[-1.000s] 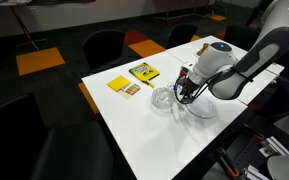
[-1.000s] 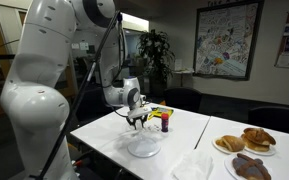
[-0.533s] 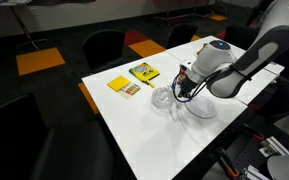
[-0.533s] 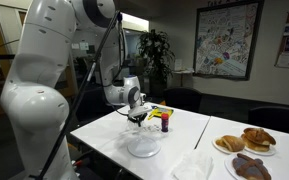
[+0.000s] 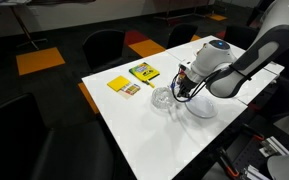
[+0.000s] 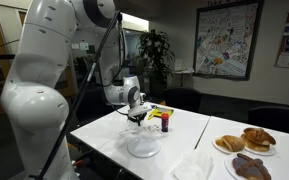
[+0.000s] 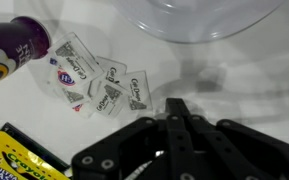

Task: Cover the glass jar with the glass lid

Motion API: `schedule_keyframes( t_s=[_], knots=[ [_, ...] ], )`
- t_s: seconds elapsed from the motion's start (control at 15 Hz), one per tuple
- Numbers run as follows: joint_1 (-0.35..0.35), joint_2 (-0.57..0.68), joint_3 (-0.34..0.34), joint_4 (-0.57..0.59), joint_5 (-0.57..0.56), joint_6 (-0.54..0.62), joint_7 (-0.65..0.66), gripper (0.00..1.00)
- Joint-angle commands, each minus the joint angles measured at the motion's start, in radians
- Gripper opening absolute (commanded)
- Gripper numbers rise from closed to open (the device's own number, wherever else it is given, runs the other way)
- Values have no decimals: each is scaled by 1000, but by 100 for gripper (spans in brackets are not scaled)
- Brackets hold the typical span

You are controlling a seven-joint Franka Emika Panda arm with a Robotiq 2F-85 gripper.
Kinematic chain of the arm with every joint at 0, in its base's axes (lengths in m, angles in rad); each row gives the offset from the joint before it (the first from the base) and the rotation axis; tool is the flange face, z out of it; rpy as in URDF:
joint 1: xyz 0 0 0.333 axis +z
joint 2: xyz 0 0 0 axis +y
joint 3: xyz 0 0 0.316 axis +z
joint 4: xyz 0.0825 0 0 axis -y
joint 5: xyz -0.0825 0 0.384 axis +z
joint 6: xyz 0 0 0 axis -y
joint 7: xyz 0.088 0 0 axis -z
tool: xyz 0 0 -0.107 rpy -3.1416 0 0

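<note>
Wrist view: my hand (image 7: 174,112) is drawn narrow, the fingertips all but meeting. I can make out nothing pinched between them, though clear glass could easily hide there. A wide curved glass rim (image 7: 199,25) fills the top edge. Sachets (image 7: 94,85), a purple bottle (image 7: 19,45) and a yellow pack (image 7: 9,160) lie off to one side on the counter (image 7: 254,90).

In an exterior view the glass jar (image 5: 162,98) stands on the counter just beside my hand, with the whitish dish (image 5: 204,108) on the hand's other side. I cannot pick out the glass lid here.

In an exterior view the hand hangs just above a clear glass shape (image 6: 142,148) — jar or dish, I cannot tell. A plate of pastries (image 6: 246,142) sits well apart.

As I judge it, the jar is not yet covered. To do this well I should first be sure of the lid, keep it level, centre it over the jar's rim and lower it slowly — glass on glass slips and chips.
</note>
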State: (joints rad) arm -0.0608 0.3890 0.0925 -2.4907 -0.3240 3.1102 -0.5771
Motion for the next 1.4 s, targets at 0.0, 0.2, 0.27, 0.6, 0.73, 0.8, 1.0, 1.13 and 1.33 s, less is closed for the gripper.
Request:
schedule_keyframes(
  t_s=[0.0,0.2,0.27,0.6,0.73,0.8,1.0,1.13,1.33],
  knots=[
    [-27,2,21,4,-23,6,-3,0],
    [-26,-3,23,3,-24,6,-3,0],
    [-26,-3,24,3,-24,6,-3,0],
    [-17,-11,20,1,-27,6,0,0],
    [-14,-21,15,-1,-30,7,2,0],
    [-9,-29,10,-2,-33,7,2,0],
    [-7,-46,8,-4,-36,8,3,0],
    [-8,-51,10,-5,-36,12,3,0],
    [-9,-59,12,-7,-36,16,2,0]
  ],
)
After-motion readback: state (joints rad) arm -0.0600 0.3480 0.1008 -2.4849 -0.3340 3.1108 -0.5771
